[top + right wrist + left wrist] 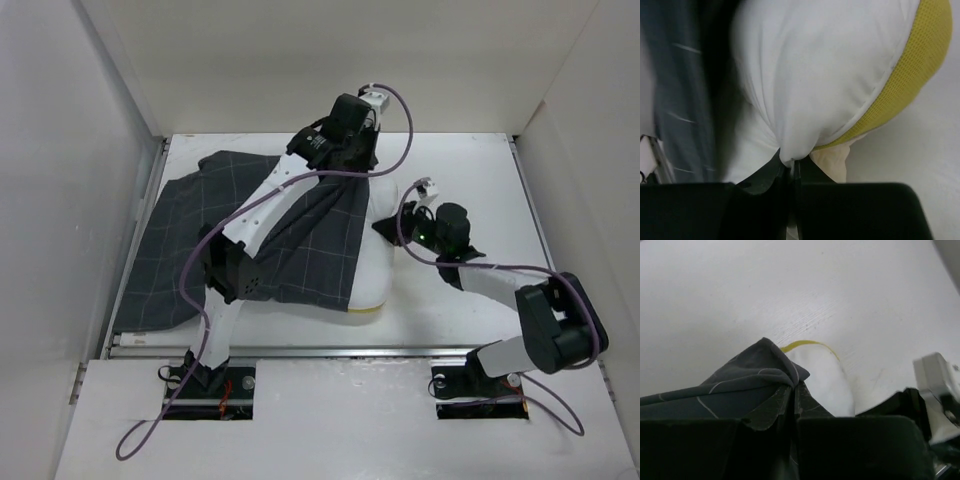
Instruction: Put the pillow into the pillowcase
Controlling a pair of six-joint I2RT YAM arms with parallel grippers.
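On the white bench (480, 180) the pillowcase (180, 250) covers most of the pillow (375, 275). Only wrist views show my left end effector (792, 390) clamping pillowcase cloth and my right end effector (790, 162) clamping the pillow's edge; overhead, my left arm (250, 225) crosses the pillowcase.

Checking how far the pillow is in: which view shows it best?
Top external: the pillow shows partly covered by the pillowcase, right end bare. Right wrist shows a pinched bulge; left wrist, one white corner.

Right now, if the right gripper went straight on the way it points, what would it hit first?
The pillow. The right gripper is shut on a pinch of its white cloth, and the plump body bulges directly ahead. The pillowcase lies off to one side, probably out of that line.
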